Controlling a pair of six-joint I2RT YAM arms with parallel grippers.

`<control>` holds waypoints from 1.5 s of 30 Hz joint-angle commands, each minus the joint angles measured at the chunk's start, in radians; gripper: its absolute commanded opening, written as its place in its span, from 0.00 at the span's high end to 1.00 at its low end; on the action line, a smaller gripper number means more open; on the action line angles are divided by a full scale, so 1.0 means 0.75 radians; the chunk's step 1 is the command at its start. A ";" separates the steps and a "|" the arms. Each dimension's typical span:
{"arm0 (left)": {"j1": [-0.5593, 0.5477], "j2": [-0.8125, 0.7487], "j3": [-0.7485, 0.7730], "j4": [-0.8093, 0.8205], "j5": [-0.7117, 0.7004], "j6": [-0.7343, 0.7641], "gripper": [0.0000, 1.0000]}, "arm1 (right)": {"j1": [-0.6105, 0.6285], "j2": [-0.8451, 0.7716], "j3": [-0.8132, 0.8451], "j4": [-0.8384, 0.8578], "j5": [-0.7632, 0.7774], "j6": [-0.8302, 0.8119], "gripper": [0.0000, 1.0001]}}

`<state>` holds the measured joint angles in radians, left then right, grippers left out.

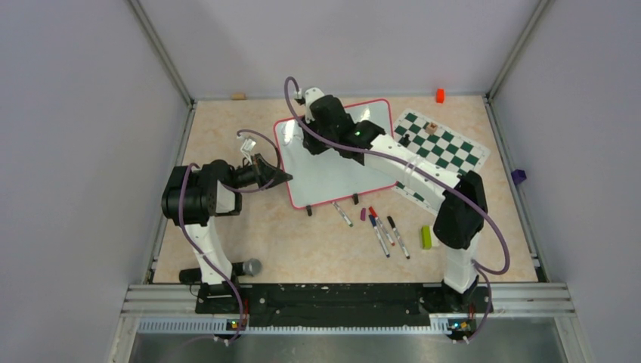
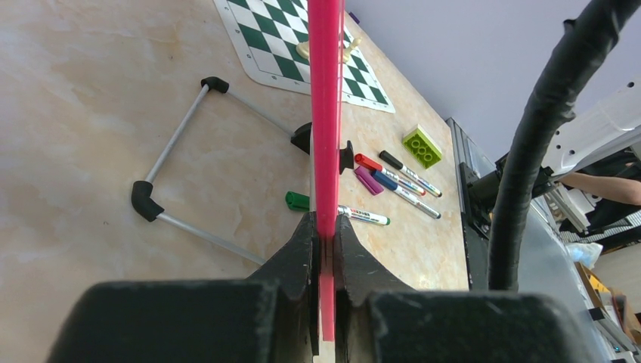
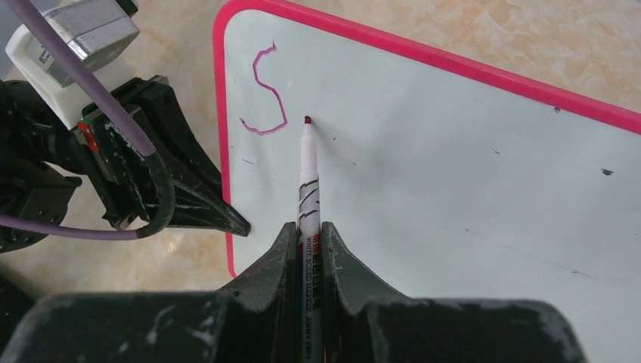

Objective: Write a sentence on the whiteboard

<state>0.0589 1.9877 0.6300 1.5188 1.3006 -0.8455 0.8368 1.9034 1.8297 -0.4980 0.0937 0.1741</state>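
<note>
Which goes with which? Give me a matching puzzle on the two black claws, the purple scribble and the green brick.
1 left black two-finger gripper
2 right black two-finger gripper
3 purple handwritten letter S
4 lime-green studded plastic brick

A grips white-barrelled marker
B clamps edge of pink-rimmed whiteboard
C near whiteboard's corner
D table, beside loose markers

Pairs: 1-B, 2-A, 3-C, 4-D

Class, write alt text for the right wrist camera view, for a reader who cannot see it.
The right gripper holds a white marker, its tip at the whiteboard just right of a single purple S near the board's top left corner. At left, the left gripper pinches the board's pink rim.
</note>
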 commanded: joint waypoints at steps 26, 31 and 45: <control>-0.022 -0.024 0.026 0.132 0.074 0.033 1.00 | 0.014 0.016 0.035 -0.062 0.052 -0.029 1.00; -0.022 -0.024 0.027 0.131 0.073 0.033 1.00 | 0.013 -0.001 0.010 -0.062 0.037 -0.029 1.00; -0.021 -0.024 0.023 0.131 0.076 0.035 1.00 | 0.016 0.000 0.020 -0.074 0.057 -0.037 1.00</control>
<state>0.0589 1.9877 0.6304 1.5040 1.2945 -0.8471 0.8425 1.9213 1.8385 -0.5438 0.1001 0.1574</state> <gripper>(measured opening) 0.059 0.100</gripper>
